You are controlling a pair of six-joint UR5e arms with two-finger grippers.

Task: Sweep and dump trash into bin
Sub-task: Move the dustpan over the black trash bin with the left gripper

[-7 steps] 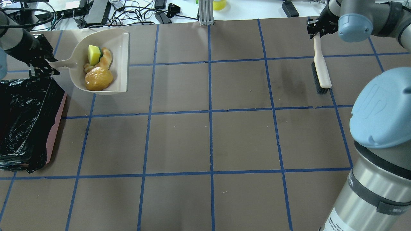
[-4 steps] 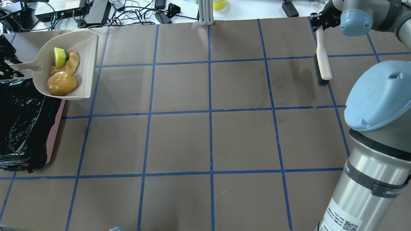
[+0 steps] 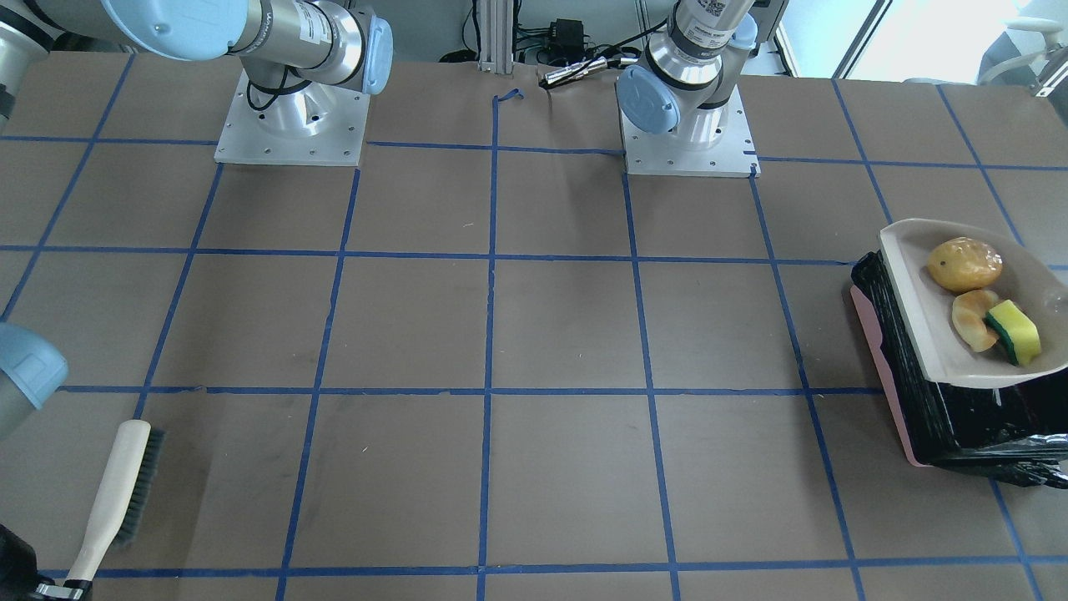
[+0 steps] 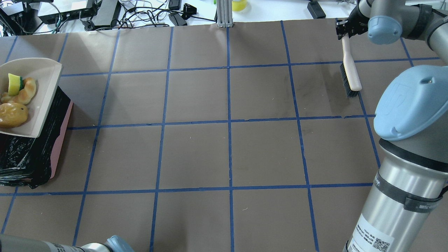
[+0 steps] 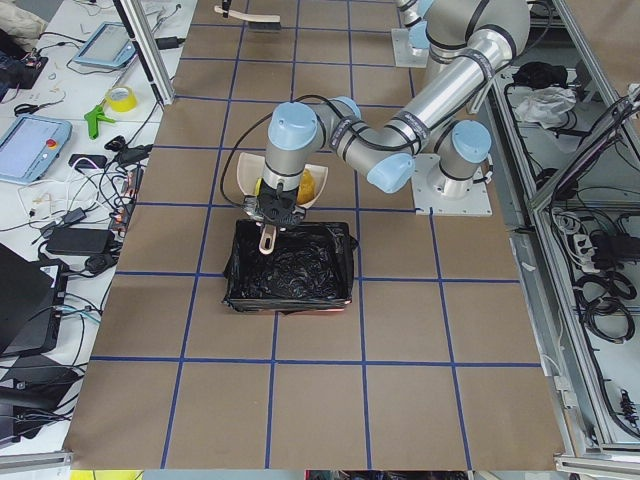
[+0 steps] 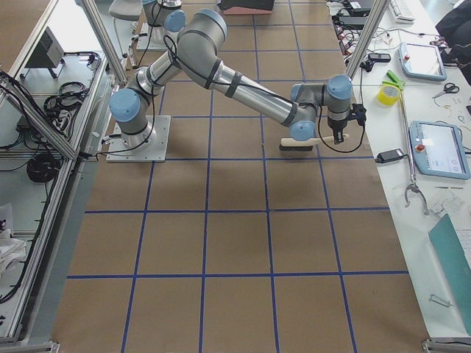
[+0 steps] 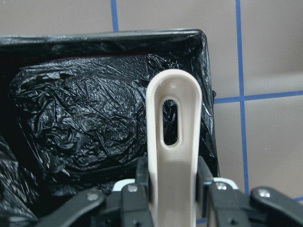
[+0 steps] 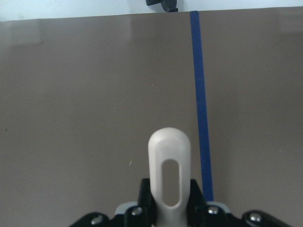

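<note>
My left gripper [image 7: 173,184] is shut on the handle of the beige dustpan [image 4: 35,98] and holds it raised over the bin [image 4: 38,157]. The bin is a pink container lined with a black bag, and it also shows in the front view [image 3: 926,417]. In the pan lie the golden-brown potato lump [image 4: 12,114], the tan croissant [image 4: 25,91] and the yellow-green wedge [image 4: 14,84]. The bag's inside, seen in the left wrist view, holds no trash. My right gripper [image 8: 169,194] is shut on the handle of the cream brush [image 4: 350,70], low over the table at the far right.
Cables and electronics [image 4: 105,14], a metal post [image 4: 224,14] and a yellow tape roll [image 4: 239,4] lie beyond the table's far edge. The two arm bases [image 3: 292,117] [image 3: 688,125] stand at the robot's side. My right arm's large joint [image 4: 413,105] blocks the overhead view's right.
My left gripper has carried the dustpan with the trash to the left, from over the table to above the bin. The brush in my right gripper has barely shifted.
</note>
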